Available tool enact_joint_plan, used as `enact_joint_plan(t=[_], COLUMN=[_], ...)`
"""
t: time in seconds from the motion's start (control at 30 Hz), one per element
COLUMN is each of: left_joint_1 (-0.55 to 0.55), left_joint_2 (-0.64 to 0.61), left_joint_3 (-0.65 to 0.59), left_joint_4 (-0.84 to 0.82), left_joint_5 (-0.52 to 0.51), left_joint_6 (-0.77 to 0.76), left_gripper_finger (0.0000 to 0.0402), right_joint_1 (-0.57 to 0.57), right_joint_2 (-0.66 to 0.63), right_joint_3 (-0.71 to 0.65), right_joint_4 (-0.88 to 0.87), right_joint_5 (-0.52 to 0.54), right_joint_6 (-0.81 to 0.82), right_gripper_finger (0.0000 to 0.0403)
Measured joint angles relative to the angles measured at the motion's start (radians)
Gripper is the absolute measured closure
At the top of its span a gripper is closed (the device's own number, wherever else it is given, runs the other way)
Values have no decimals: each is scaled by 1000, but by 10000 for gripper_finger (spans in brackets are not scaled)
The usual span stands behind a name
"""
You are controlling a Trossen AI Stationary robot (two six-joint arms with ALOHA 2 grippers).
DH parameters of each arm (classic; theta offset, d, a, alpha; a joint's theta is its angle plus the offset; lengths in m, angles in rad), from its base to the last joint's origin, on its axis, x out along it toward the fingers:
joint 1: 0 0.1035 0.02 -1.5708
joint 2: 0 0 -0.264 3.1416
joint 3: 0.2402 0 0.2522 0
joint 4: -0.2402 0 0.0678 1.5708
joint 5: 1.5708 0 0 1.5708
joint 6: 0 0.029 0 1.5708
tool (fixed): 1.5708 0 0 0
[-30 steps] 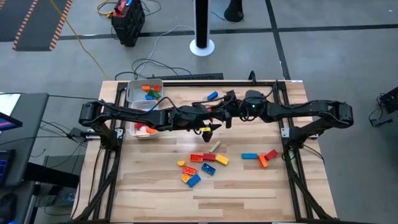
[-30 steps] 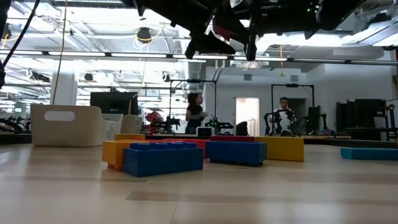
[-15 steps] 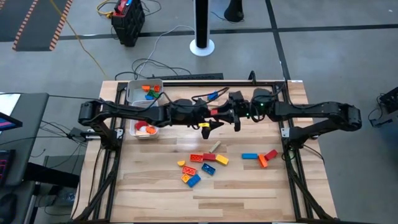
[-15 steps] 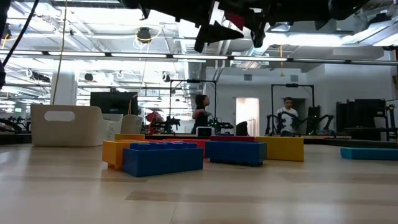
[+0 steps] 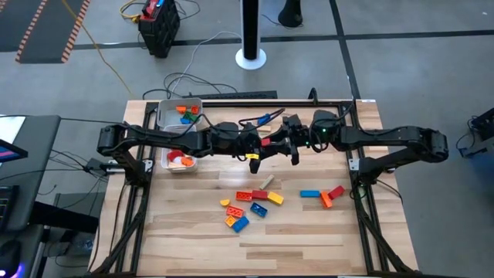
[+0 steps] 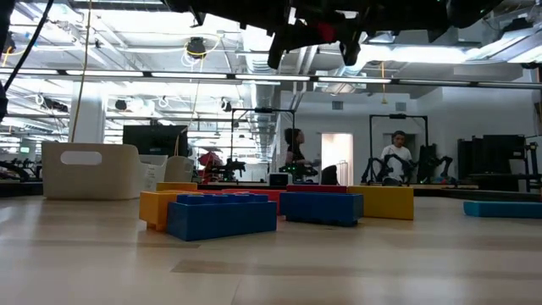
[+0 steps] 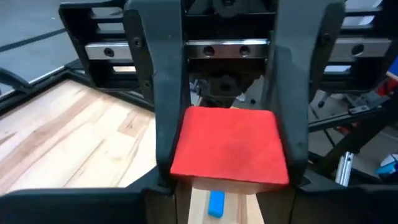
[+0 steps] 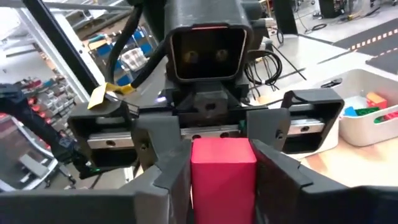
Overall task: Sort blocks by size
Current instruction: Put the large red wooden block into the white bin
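**Red block held between both grippers above the table**

The red block [image 5: 267, 141] hung in the air between the two arms, well apart from the white tray [image 5: 164, 116] and out from it toward the right arm's side, over the table's middle. The left gripper [image 5: 258, 144] and the right gripper [image 5: 279, 143] met nose to nose there. In both wrist views dark fingers lay flat against opposite sides of the block, so each gripper stood at a narrow setting clasped on it.

The block looked like hard, light plastic: stiff, smooth-faced, unlikely to break, but apt to slip or twist if pinched near a corner. The flat side walls were the sound place to grip, square across the middle, clear of the other gripper's fingers. With two grippers on one small piece there was little free surface left, and a skewed pull by either arm could have levered it loose.

Farther from the tray, on the near half of the table, lay a cluster of loose blocks [image 5: 248, 205], a pale tan bar [image 5: 266, 183] and a blue, red and orange group [image 5: 324, 195]. A single blue block [image 5: 264, 119] lay on the table between the tray and the right arm. The tray already held several coloured pieces, and a second tray [image 5: 174, 165] sat just beside it. Nothing stood in the air between the held block and the trays, apart from the left arm's own links.
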Motion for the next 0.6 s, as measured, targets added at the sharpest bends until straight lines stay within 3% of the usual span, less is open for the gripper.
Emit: enact_joint_plan(t=[0.33,0.47,0.6], left_joint_1=[32,64,134], left_joint_2=[-33,-115,-167], left_joint_3=[-3,0,-1], left_joint_4=[-224,-514,-955], left_joint_5=[-1,2,-27], left_joint_6=[-19,-22,-73], left_gripper_finger=[279,279,279], right_joint_1=[-91,-120,-123], right_joint_2=[-88,-156,-189], right_joint_3=[0,0,1], right_joint_4=[-135,-287,-452], right_joint_5=[-12,-7,35], right_joint_6=[62,31,-1], right_gripper_finger=[195,189,191])
